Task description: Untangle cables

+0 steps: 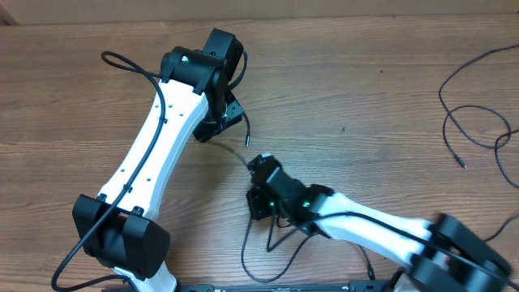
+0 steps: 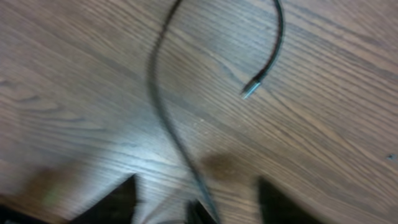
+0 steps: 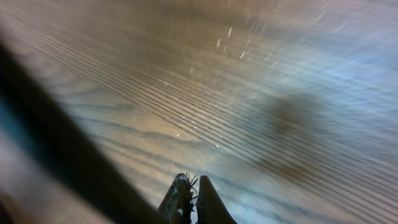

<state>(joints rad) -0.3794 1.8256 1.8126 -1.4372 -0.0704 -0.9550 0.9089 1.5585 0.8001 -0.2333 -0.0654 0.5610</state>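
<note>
two thin black cords lie well apart on the worktop point(image 1: 365, 73): the centre cable point(image 1: 245, 130) and the right-hand cable point(image 1: 442, 93).

the centre cable ends in a small plug point(image 1: 246, 141) that lies loose on the wood, just beside the left claw point(image 1: 220, 123). in the left wrist view this cable point(image 2: 163, 118) runs down the grain and passes well below the fingers point(image 2: 118, 202) of the left claw point(image 2: 196, 186). those fingers stand apart and do not pinch it. its silvery plug point(image 2: 250, 91) curls off to one side.

the right claw point(image 1: 259, 166) sits near the middle of the worktop, close to that cable. in the blurred right wrist view the right claw point(image 3: 191, 186) has its fingers pressed together. i cannot tell if any cord is caught between them.

more black cord loops point(image 1: 243, 251) under the right arm point(image 1: 365, 227), near the front edge. i cannot tell whether it belongs to the same cable.

the right-hand cable winds along the right edge and runs out of view there, its plug tip point(image 1: 461, 165) on the wood. bare wood spreads between the two cables, and also left of the left arm point(image 1: 154, 146) out to the far edge.
</note>
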